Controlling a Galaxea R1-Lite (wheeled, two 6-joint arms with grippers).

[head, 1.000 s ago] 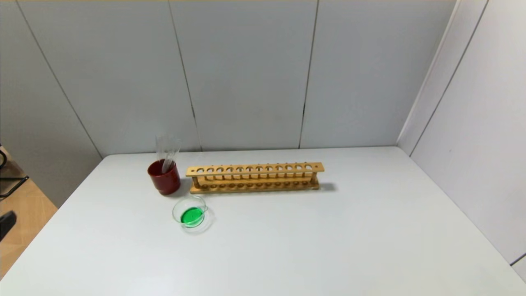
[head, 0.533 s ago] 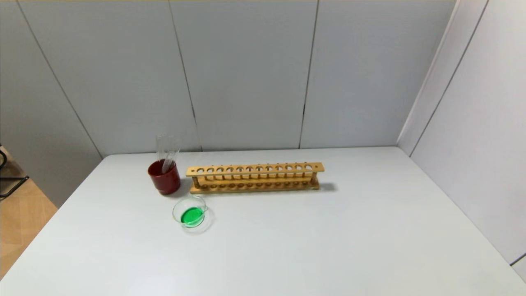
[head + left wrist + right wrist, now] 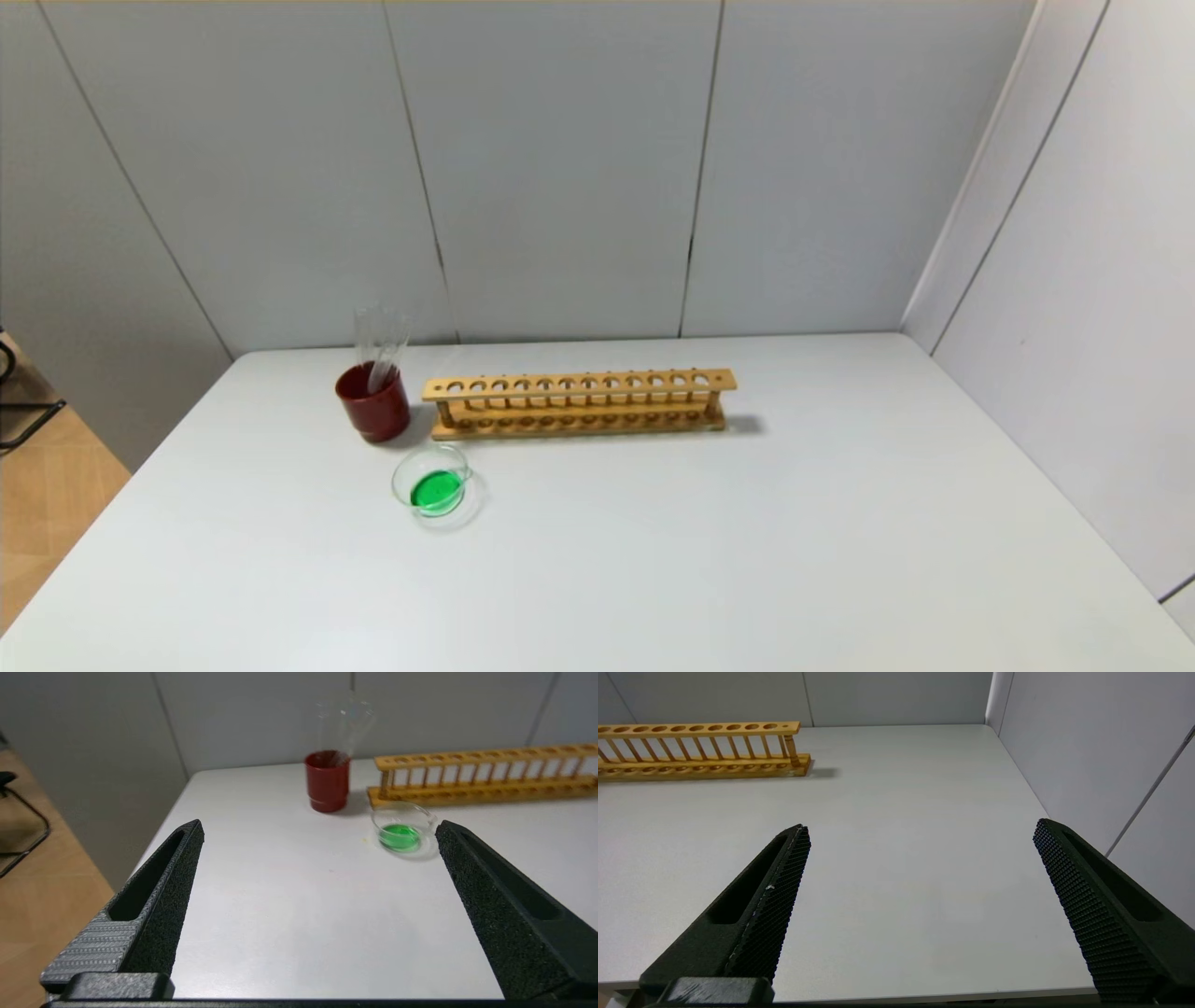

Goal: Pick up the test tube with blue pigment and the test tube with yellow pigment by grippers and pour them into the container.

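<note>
The container (image 3: 400,478), a shallow clear glass dish, sits left of centre on the white table and holds green liquid (image 3: 436,490). It also shows in the left wrist view (image 3: 424,815). Clear test tubes (image 3: 378,338) stand in a dark red cup (image 3: 373,408). Their bottom ends are hidden inside the cup, so I cannot tell the blue one from the yellow one. My left gripper (image 3: 320,826) is open and empty, over the table's near left part, short of the dish. My right gripper (image 3: 922,826) is open and empty over the table's near right part. Neither gripper shows in the head view.
A long wooden test tube rack (image 3: 579,385) stands empty behind the dish, right of the red cup; it also shows in the right wrist view (image 3: 698,728). Grey walls close the back and the right side. The table's left edge drops to a wooden floor (image 3: 47,485).
A dark part at the left edge of the head view a second ago has gone out of view. The dish, cup and rack have not moved.
</note>
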